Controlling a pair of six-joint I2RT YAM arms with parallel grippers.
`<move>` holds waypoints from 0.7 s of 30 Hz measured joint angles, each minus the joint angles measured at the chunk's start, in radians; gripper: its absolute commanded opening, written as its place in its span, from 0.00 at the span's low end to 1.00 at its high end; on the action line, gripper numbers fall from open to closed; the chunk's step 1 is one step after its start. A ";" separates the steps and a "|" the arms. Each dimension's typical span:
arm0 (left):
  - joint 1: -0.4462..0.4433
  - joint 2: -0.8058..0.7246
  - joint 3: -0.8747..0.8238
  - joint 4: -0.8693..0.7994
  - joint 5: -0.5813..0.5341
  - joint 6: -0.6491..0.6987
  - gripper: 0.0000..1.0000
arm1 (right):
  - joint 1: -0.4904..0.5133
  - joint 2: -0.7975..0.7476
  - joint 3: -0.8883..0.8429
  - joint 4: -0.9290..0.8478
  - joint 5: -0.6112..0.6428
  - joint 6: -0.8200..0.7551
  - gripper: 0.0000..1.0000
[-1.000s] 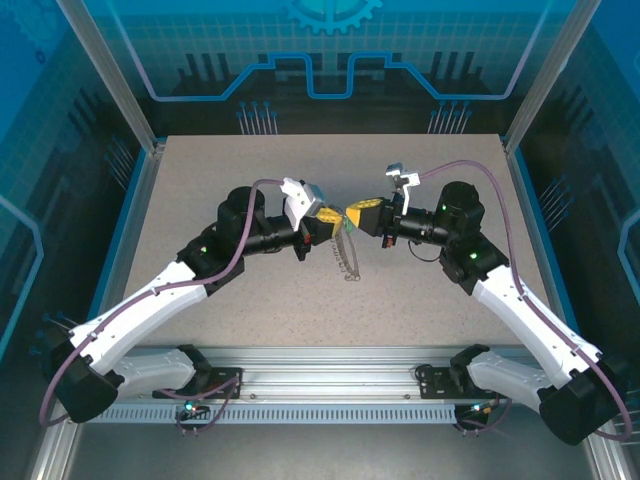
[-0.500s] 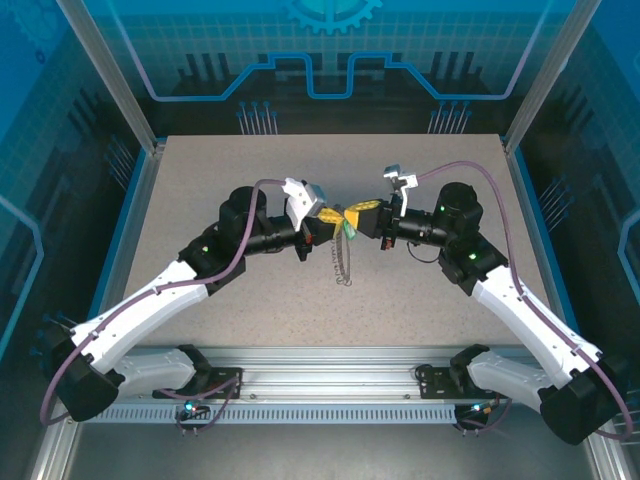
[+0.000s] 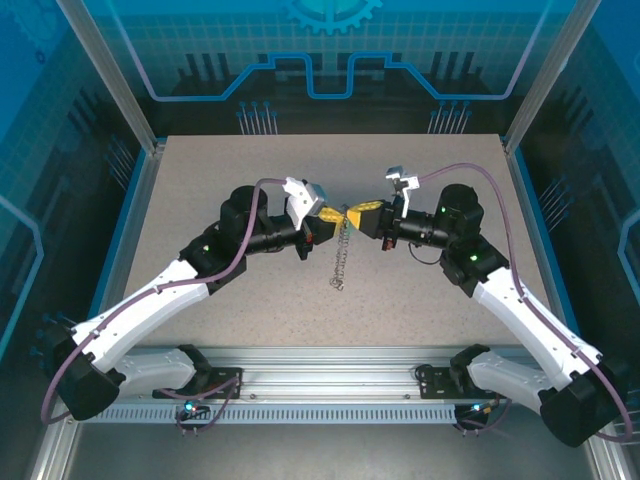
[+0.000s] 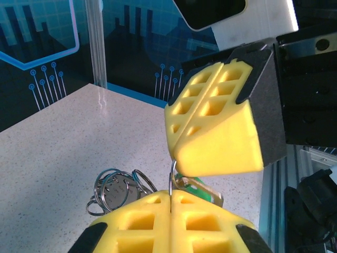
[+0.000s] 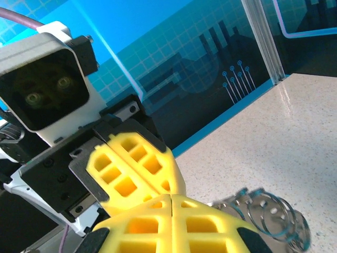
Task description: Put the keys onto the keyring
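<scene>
From above, the left gripper [image 3: 330, 214] and right gripper [image 3: 356, 211] meet tip to tip over the middle of the worktop [image 3: 200, 190]. A chain [image 3: 342, 252] hangs from that spot.

In the left wrist view, the left gripper [image 4: 171, 196] is pressed together, pinching a thin wire loop of the keyring [image 4: 172, 176]. The right gripper [image 4: 175, 149], also pressed together, sits just above. The green-headed key [image 4: 194, 185] is tucked under it. Silvery rings [image 4: 115, 191] lie lower down.

In the right wrist view, the right gripper [image 5: 171, 199] is pressed together against the left gripper [image 5: 164, 182], with the rings [image 5: 268, 213] beside them.
</scene>
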 measured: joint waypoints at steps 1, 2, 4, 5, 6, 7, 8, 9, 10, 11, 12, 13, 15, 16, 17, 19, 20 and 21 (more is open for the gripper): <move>0.000 0.000 0.000 0.001 -0.004 -0.001 0.00 | -0.008 -0.002 -0.008 0.005 -0.001 0.001 0.00; 0.000 0.000 0.000 0.002 -0.008 -0.002 0.00 | -0.014 -0.003 -0.016 0.006 -0.003 0.003 0.00; 0.000 0.000 0.000 0.006 -0.012 -0.002 0.00 | -0.023 -0.003 -0.035 0.005 -0.005 0.007 0.00; 0.000 0.000 0.000 0.005 -0.014 -0.002 0.00 | -0.023 -0.003 -0.043 0.005 -0.009 0.009 0.00; 0.000 0.000 0.000 0.004 -0.014 -0.002 0.00 | -0.023 -0.003 -0.047 0.008 -0.012 0.012 0.00; 0.000 0.000 0.000 0.004 -0.015 -0.002 0.00 | -0.023 -0.003 -0.049 0.010 -0.015 0.014 0.00; 0.000 0.000 0.000 0.005 -0.015 -0.002 0.00 | -0.023 -0.003 -0.050 0.014 -0.017 0.016 0.00; 0.000 0.000 0.000 0.006 -0.015 -0.002 0.00 | -0.023 -0.004 -0.051 0.018 -0.022 0.016 0.00; 0.000 0.000 0.000 0.006 -0.015 -0.002 0.00 | -0.024 -0.003 -0.051 0.021 -0.027 0.019 0.00; 0.000 0.000 0.000 0.009 -0.015 -0.003 0.00 | -0.024 -0.003 -0.052 0.024 -0.031 0.021 0.00; 0.000 0.000 0.000 0.010 -0.015 -0.003 0.00 | -0.024 -0.003 -0.052 0.027 -0.034 0.023 0.00; 0.000 0.000 0.000 0.015 -0.015 -0.004 0.00 | -0.024 -0.003 -0.052 0.031 -0.039 0.027 0.00; 0.000 0.000 -0.001 0.028 -0.015 -0.010 0.00 | -0.024 -0.002 -0.052 0.041 -0.050 0.034 0.00; 0.000 0.000 -0.001 0.034 -0.016 -0.015 0.00 | -0.024 0.000 -0.052 0.046 -0.055 0.035 0.00; 0.000 -0.001 -0.003 0.039 -0.017 -0.021 0.00 | -0.024 0.002 -0.052 0.050 -0.059 0.038 0.00; 0.000 -0.002 -0.010 0.049 -0.023 -0.029 0.00 | -0.024 0.008 -0.052 0.053 -0.066 0.039 0.11; 0.000 -0.002 -0.015 0.055 -0.027 -0.033 0.00 | -0.024 0.012 -0.052 0.052 -0.068 0.039 0.18; 0.000 -0.002 -0.022 0.063 -0.034 -0.039 0.00 | -0.024 0.014 -0.052 0.049 -0.068 0.039 0.24</move>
